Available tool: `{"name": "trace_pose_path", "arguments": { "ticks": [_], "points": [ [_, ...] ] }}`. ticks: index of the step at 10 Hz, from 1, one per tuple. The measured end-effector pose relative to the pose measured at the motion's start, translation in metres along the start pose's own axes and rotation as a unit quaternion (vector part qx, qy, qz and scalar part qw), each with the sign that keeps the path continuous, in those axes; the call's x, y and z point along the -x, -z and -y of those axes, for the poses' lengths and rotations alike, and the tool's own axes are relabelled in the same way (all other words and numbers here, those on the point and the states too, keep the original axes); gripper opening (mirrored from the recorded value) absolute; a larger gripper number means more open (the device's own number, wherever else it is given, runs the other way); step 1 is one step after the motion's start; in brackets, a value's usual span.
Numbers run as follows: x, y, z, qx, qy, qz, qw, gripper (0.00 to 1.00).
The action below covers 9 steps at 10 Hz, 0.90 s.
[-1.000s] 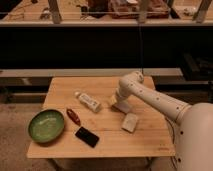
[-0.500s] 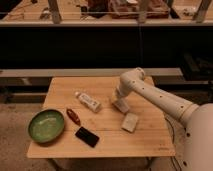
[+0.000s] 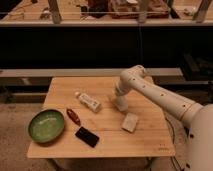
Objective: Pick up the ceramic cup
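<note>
Since the earlier frames the arm has been lifted a little over the table, its elbow now raised above the far edge and its forearm dropped toward the middle of the wooden table. At the end of that forearm the gripper is held above the tabletop, right of the white labelled bottle and just beyond the flat beige block. A pale, off-white shape is seen at the gripper's tip, which is taken to be the ceramic cup, above the table near its centre; its outline cannot be separated cleanly from the gripper. Whether the gripper is closed on the cup or merely placed around it cannot be told. On the left side of the table a green bowl is set near the front corner, with a small red object lying between it and the bottle, and a black rectangular object lying near the front edge, just beside the bowl.
</note>
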State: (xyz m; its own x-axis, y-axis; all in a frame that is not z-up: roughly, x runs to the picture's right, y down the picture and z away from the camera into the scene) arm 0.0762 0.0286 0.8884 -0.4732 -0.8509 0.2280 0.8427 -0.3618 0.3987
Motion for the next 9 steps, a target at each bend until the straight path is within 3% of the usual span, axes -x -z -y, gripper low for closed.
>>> {"name": "trace_pose_path", "arguments": {
  "ticks": [5, 8, 9],
  "points": [
    [-0.005, 0.018, 0.005, -0.007, 0.009, -0.008, 0.9999, 0.15],
    [-0.016, 0.053, 0.007, -0.015, 0.027, -0.016, 0.9994, 0.15],
    [-0.023, 0.076, 0.009, -0.017, 0.034, -0.019, 0.9991, 0.15]
  ]
}}
